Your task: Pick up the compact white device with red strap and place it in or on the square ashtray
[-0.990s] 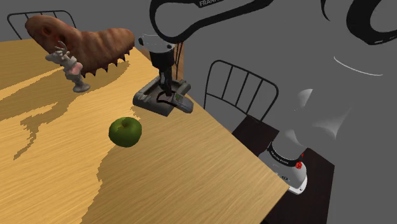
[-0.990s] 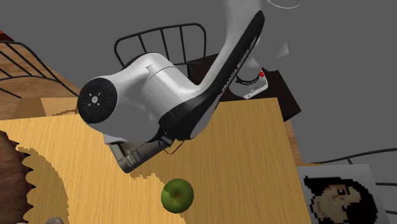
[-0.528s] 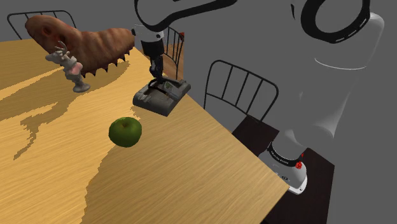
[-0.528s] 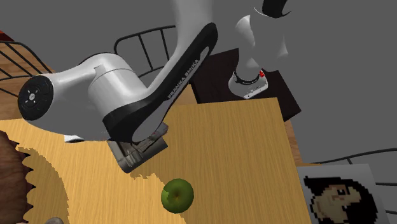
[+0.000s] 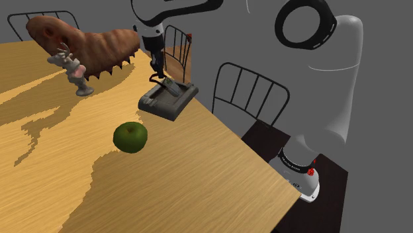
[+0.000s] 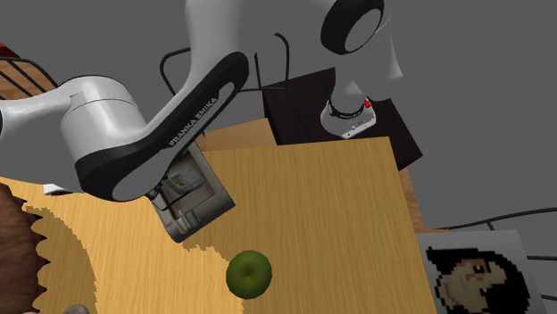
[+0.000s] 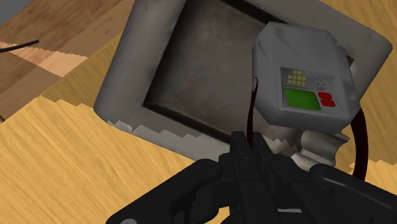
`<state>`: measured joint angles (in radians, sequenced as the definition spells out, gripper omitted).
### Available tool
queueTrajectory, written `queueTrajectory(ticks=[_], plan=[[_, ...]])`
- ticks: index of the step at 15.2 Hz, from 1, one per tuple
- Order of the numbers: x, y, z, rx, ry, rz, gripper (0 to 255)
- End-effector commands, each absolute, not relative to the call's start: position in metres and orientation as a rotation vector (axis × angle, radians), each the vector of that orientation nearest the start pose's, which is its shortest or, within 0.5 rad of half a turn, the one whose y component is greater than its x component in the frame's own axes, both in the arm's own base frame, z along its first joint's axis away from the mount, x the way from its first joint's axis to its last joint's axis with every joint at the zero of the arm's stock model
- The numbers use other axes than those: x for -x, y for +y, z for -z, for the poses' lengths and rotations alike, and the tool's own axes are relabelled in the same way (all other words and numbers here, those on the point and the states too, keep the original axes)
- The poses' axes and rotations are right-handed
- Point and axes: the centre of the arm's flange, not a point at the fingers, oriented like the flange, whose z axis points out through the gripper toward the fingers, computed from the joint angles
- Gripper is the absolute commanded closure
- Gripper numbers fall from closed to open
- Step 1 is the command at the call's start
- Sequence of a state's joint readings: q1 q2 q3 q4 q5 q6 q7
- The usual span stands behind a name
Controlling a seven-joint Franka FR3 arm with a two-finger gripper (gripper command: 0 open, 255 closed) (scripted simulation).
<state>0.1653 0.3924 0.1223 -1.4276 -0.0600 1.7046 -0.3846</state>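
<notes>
The gripper (image 7: 251,143) is drawn in narrow, pinched, by the look of it, on the dark red strap (image 7: 253,108) that runs straight from it to the device (image 7: 302,76). That device, pale with a green screen and red buttons, sits tilted over one corner of the grey square ashtray (image 7: 121,95), partly above the hollow and partly across the rim. Whether it rests there or hangs by the strap, I can't tell. From the shoulder side, the gripper hangs just above the ashtray, near the desk's (image 5: 198,172) edge beside a black chair (image 5: 251,93), with a green apple (image 5: 130,136) well apart. My call: pick-up done, carry done. What's left is letting go and drawing clear.
</notes>
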Motion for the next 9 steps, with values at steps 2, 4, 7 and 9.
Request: queueTrajectory(ticks=[2,4,7,9], plan=[[-0.645,0.172,-0.449,2.964,-1.045,-0.177,255],[-0.645,0.172,-0.438,2.964,-1.045,-0.177,255],[-0.645,0.172,-0.423,2.964,-1.045,-0.177,255],[-0.645,0.172,-0.412,2.964,-1.045,-0.177,255]])
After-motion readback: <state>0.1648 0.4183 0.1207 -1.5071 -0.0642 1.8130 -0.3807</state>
